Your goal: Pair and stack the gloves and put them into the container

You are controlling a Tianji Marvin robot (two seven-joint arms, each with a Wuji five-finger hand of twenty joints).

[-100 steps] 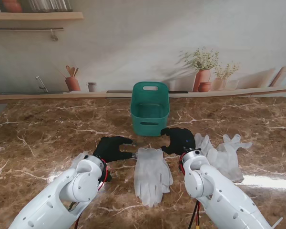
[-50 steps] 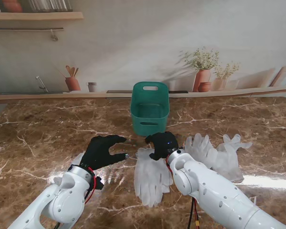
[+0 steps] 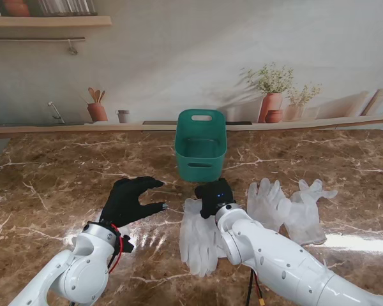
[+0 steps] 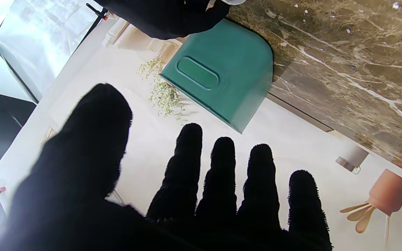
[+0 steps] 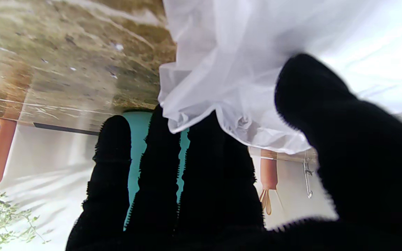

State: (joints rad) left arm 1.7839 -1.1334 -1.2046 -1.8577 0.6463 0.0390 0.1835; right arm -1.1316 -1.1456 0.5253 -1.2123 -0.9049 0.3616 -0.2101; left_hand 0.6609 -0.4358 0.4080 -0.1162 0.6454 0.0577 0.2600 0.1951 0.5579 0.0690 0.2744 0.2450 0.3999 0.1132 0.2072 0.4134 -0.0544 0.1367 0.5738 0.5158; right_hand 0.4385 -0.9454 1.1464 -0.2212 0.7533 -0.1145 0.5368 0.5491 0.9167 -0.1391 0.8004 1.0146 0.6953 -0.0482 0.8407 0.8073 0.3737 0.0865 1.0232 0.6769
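Resting on the thin, floppy white latex glove pair (image 3: 201, 233), right robot hand (image 3: 214, 196) grips nothing yet, left robot hand (image 3: 129, 200) splayed; pinch cuffs, judged slippery.

Right hand (image 3: 214, 197) now over the stacked gloves (image 3: 200, 239), left hand (image 3: 129, 201) farther left and nearer me.

Teal plastic basket (image 3: 201, 152) on brown marble table (image 3: 64, 172), white and cream veining, glossy. Nearer to me than basket: translucent white glove pair (image 3: 201, 239); right of basket, second translucent white pair (image 3: 287, 204). Both robot hands in black knit covers: left hand (image 3: 131, 201), right hand (image 3: 216, 196). Arms white, red ring at left wrist. Behind basket: pale wall, terracotta pots (image 3: 270, 105).
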